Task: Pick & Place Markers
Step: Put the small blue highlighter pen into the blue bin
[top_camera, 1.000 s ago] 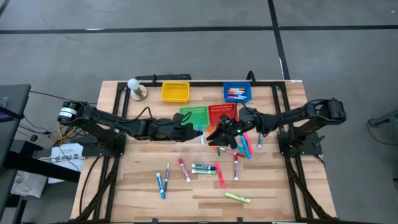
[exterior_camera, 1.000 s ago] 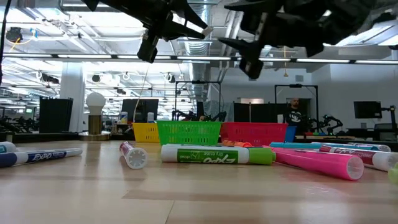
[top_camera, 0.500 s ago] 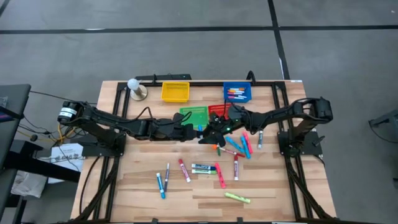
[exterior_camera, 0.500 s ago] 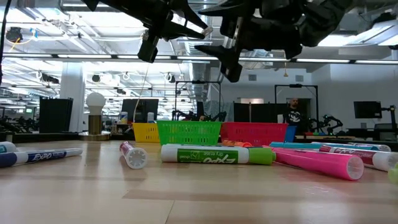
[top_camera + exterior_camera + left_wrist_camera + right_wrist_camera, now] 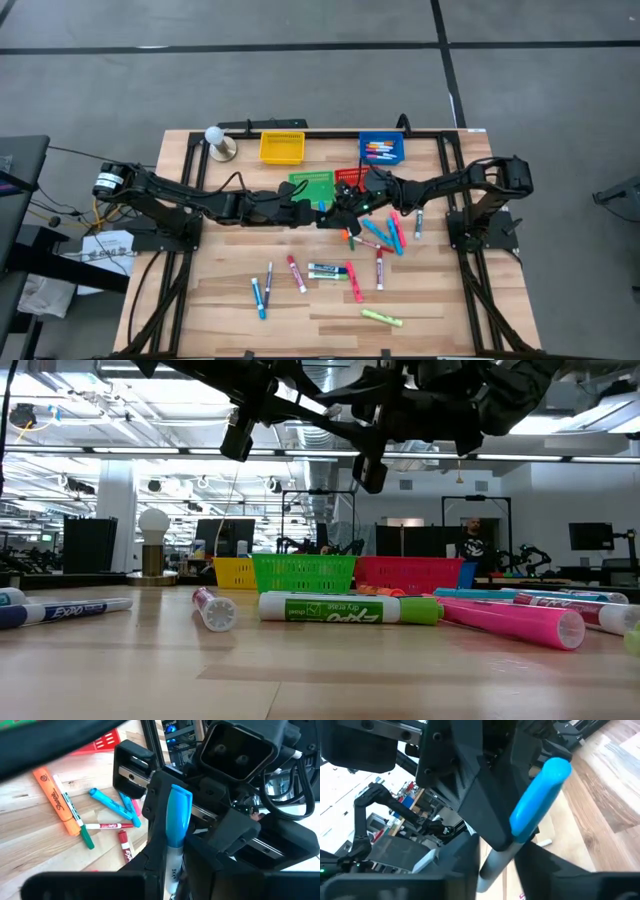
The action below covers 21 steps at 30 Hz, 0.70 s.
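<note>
Since the earlier frame, right gripper (image 5: 335, 212) has advanced left and now meets left gripper (image 5: 312, 210) mid-table. Near side: loose markers (image 5: 330, 272) lie on table (image 5: 220, 300). Left jaws are clamped on blue-capped marker (image 5: 176, 827); right fingers (image 5: 155, 815) flank its body, grip unconfirmed. Advice: secure right hold before left releases. Far side: blue basket (image 5: 382, 148) already holds markers.

Two matte black jointed arms, boxy links joined by rounded housings, black cables along the left arm (image 5: 170, 195); the right arm (image 5: 470, 180) ends in a blocky black tool (image 5: 342, 212) with flat angular fingers and silver rails
</note>
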Available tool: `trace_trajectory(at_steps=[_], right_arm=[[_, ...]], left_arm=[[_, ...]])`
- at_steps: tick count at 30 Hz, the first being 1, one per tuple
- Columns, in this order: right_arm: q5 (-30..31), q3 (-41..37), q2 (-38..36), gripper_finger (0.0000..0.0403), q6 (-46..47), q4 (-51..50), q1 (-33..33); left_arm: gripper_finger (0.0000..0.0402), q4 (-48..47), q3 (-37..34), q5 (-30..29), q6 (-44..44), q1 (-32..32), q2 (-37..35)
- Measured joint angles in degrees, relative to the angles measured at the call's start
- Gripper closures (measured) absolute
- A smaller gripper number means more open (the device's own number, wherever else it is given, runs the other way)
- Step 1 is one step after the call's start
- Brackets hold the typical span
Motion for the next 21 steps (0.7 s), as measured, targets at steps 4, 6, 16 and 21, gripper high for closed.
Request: trace_trajectory(at_steps=[4,6,16,21], right_arm=[[-0.1,-0.03,0.0,0.0354,-0.12,-0.24,0.0],[-0.04,-0.09,0.0,0.0374,-0.22,-0.27,-0.04],[0.31,-0.08,0.0,0.0371,-0.35,-0.32,-0.42],[0.02,-0.07,-0.02,0.0376,-0.33,-0.7,-0.9]], left_arm=[[0.034,0.04,0.02,0.04,0.48,-0.07,-0.04],[0.0334,0.07,0.04,-0.41,1.48,-0.11,-0.07],[0.0288,0.02,0.04,-1.01,3.75,0.02,-0.04],[0.0253,-0.63,0.02,-0.64,6.22,0.02,-0.02]])
